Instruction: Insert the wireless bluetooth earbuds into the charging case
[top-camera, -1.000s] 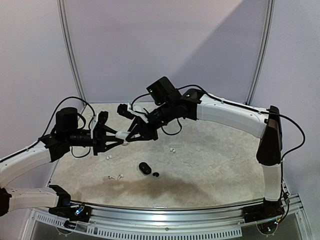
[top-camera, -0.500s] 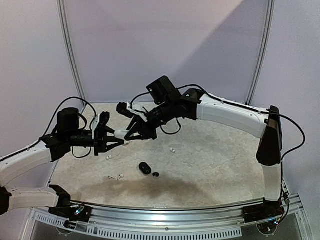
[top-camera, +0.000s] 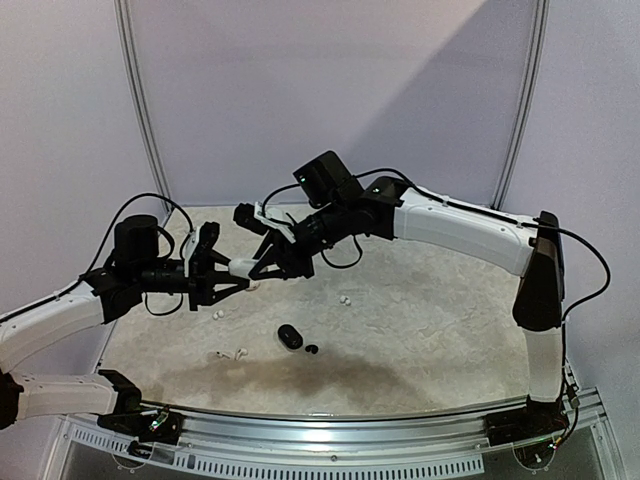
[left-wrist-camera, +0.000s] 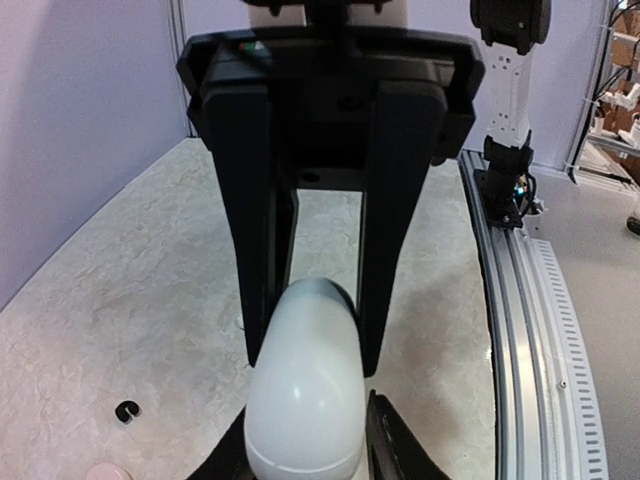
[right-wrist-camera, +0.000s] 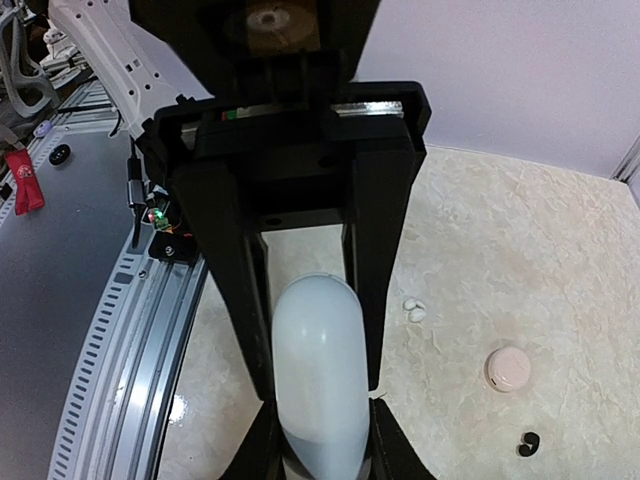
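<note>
A smooth white egg-shaped charging case (top-camera: 241, 268) hangs above the table's left half, lid shut. My left gripper (top-camera: 228, 270) is opening around one end and my right gripper (top-camera: 263, 264) pinches the other, nose to nose. In the left wrist view the case (left-wrist-camera: 305, 390) fills the gap between my own fingers, with the right gripper's fingers (left-wrist-camera: 390, 250) clamped on its far end. The right wrist view shows the same case (right-wrist-camera: 320, 380) between its own fingers. Tiny white earbuds (top-camera: 215, 315) (top-camera: 343, 299) (top-camera: 240, 352) and a black earbud (top-camera: 311, 349) lie on the table.
A black pebble-shaped case (top-camera: 290, 336) lies near the black bud. A pale pink round case (right-wrist-camera: 509, 369) sits on the marbled table (top-camera: 430, 330), near a pair of white buds (right-wrist-camera: 411, 309) and a black bud (right-wrist-camera: 527, 443). A metal rail (top-camera: 330, 418) runs along the front edge.
Both grippers, with the white case between them, have hardly moved. The left fingers look a touch looser on the case.
</note>
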